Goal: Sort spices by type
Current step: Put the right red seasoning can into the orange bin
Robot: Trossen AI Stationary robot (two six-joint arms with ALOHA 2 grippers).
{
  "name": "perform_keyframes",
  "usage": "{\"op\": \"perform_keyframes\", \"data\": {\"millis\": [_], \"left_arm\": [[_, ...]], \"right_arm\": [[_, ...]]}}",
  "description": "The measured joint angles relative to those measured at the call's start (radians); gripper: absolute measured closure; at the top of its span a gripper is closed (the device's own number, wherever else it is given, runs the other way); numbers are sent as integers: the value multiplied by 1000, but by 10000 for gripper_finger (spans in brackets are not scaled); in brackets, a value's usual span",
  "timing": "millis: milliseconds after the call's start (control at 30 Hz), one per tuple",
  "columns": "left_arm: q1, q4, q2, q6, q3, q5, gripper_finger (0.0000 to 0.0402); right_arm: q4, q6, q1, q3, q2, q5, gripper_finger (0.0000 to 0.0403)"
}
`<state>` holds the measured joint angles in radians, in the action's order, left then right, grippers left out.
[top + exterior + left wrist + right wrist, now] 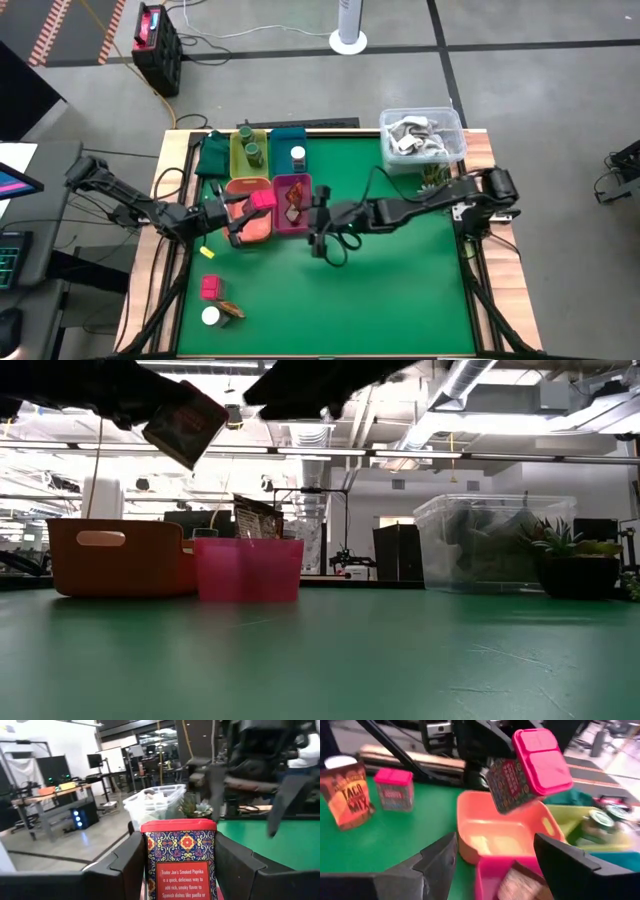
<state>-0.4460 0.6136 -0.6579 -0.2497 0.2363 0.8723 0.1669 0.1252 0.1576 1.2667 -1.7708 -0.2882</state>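
Note:
My left gripper (243, 213) is shut on a pink-red spice tin (262, 198) above the orange tray (250, 228). My right gripper (322, 228) is open and hangs just right of the pink tray (292, 215), which holds a reddish-brown packet (293, 198) leaning against its wall. Two dark green jars (250, 150) stand in the yellow-green tray. A white-capped jar (298, 155) stands in the teal tray. Near the table's front left, a second pink-red tin (211, 288), a white-capped jar (211, 316) and a brown packet (347, 795) stand on the mat. My left gripper pinches the pink-red tin by its two opposite side faces (150, 865), below the lid, between its two fingers (125, 865). The fingers come from the table's left. The tin (185, 422) is lifted clear and tilted, above the orange tray (120, 555).
A clear tub (422, 135) of grey-white items and a small spiky plant (432, 175) stand at the far right corner. A dark green cloth (212, 155) sits left of the yellow-green tray. A small yellow piece (207, 252) lies on the mat. The mat's right half is bare.

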Motion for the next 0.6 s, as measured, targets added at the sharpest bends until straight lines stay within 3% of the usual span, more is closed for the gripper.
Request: {"op": "perform_keyframes", "data": {"millis": [167,467,600], "left_arm": [[-7,3,0,-1,0,-42,213],[3,20,0,-31,0,-102,211],[15,53,0,-37,0,-144,211]], "right_arm": [[91,-9,-38,0,-65,25,111],[170,12,-56,4,-69,28,111],[116,12,-63,51,-68,37,111]]}}
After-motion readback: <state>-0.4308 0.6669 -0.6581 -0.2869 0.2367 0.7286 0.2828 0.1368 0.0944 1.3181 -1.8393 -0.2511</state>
